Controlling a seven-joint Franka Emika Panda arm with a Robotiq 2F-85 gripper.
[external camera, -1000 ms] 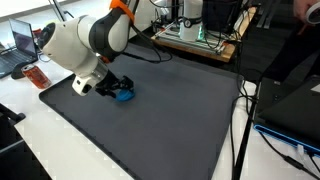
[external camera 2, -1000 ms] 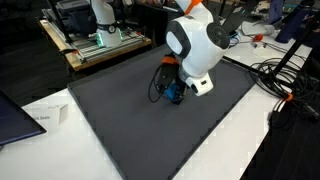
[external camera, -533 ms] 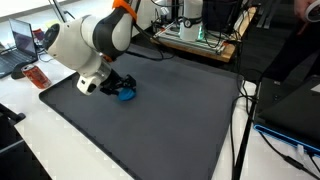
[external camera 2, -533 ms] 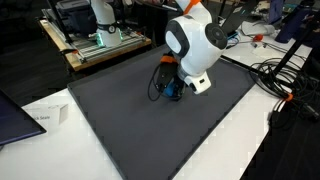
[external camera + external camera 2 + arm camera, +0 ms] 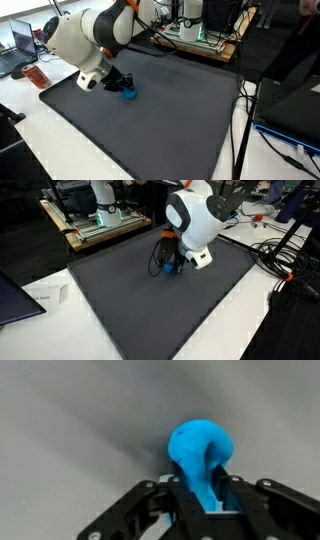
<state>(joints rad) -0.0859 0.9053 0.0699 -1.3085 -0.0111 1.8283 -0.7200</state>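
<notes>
Gripper [image 5: 205,498] closed narrow on blue lump [image 5: 200,448] — lump pinched between the fingers, bulging past their tips. In both exterior views it is over the grey mat [image 5: 170,115], near one edge — contact with mat unclear.

The object [image 5: 200,455] sits between the fingers of the gripper [image 5: 207,490] over the mat [image 5: 170,110], near one edge, with a laptop [image 5: 20,43] on the table [image 5: 45,145] beyond that edge.
</notes>
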